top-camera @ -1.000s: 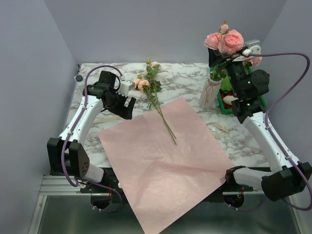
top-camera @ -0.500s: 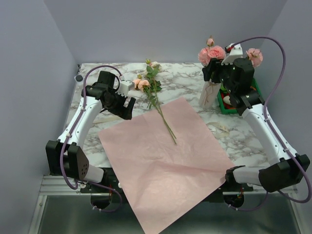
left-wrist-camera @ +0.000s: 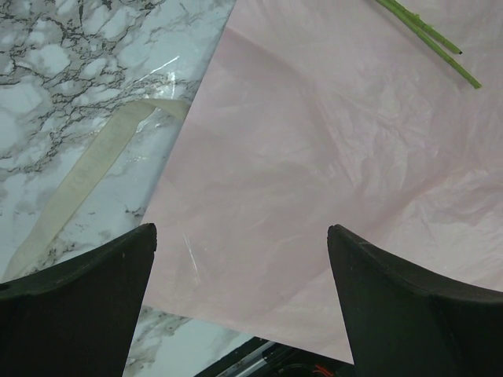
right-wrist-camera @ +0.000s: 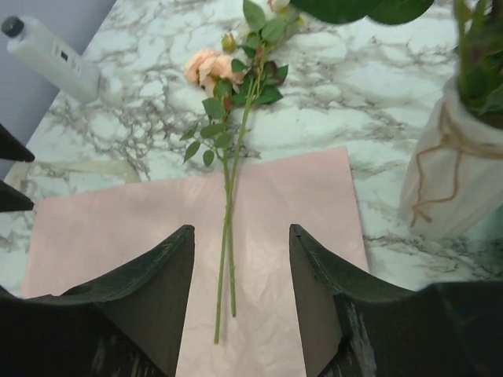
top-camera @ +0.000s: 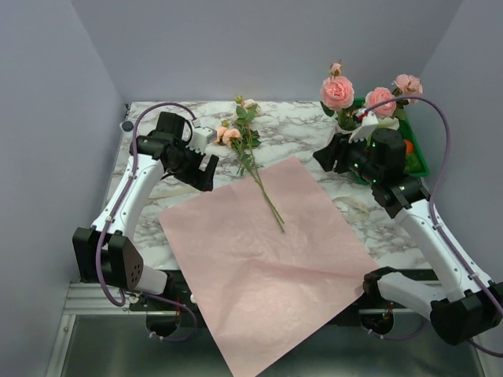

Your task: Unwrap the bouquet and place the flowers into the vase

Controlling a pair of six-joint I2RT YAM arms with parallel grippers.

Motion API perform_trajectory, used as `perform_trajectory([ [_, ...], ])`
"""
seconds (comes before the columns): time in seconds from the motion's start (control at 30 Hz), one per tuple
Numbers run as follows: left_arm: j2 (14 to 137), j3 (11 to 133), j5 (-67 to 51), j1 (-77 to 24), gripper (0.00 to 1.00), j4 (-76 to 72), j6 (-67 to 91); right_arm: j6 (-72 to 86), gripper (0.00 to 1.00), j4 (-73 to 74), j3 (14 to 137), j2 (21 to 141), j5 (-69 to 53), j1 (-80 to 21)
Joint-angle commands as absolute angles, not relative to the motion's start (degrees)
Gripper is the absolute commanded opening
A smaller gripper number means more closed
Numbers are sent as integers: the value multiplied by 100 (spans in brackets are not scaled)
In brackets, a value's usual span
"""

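The pink paper sheet (top-camera: pixel 259 251) lies unrolled and flat in the middle of the table. Two long-stemmed flowers (top-camera: pixel 247 157) with peach blooms and green leaves lie across its far corner, stems (right-wrist-camera: pixel 228 236) on the paper. Three pink roses (top-camera: pixel 338 93) stand in the whitish vase (right-wrist-camera: pixel 448 165), which my right arm mostly hides in the top view. My right gripper (right-wrist-camera: pixel 240 236) hangs open left of the vase, over the paper, nothing between its fingers. My left gripper (left-wrist-camera: pixel 242 236) is wide open above the paper's left edge.
A cream ribbon (left-wrist-camera: pixel 86 181) lies on the marble beside the paper's left edge. A small white tube (right-wrist-camera: pixel 51 55) lies at the far left corner. A green tray (top-camera: pixel 416 157) sits behind the vase at the right. Grey walls close in on three sides.
My right gripper lowered the pink roses into the vase, let them go, and swung down and left toward the paper, jaws narrowing somewhat. The left arm has stayed put.
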State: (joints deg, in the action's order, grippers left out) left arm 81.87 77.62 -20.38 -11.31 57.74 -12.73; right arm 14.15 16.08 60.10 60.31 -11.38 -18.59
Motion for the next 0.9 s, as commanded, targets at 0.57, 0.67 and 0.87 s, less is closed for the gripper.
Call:
perform_trajectory([
  [0.57,8376,7928,-1934,-1099,99,6170,-1362,1372,55,694,6386,9118,114,-4245],
  [0.67,8350,7796,-1846,-1099,99,6144,-1388,1169,49,887,7099,9842,316,-4219],
  [0.87,8358,7849,-1846,-1099,99,6196,-1433,1116,35,1195,8691,11231,545,-3921],
])
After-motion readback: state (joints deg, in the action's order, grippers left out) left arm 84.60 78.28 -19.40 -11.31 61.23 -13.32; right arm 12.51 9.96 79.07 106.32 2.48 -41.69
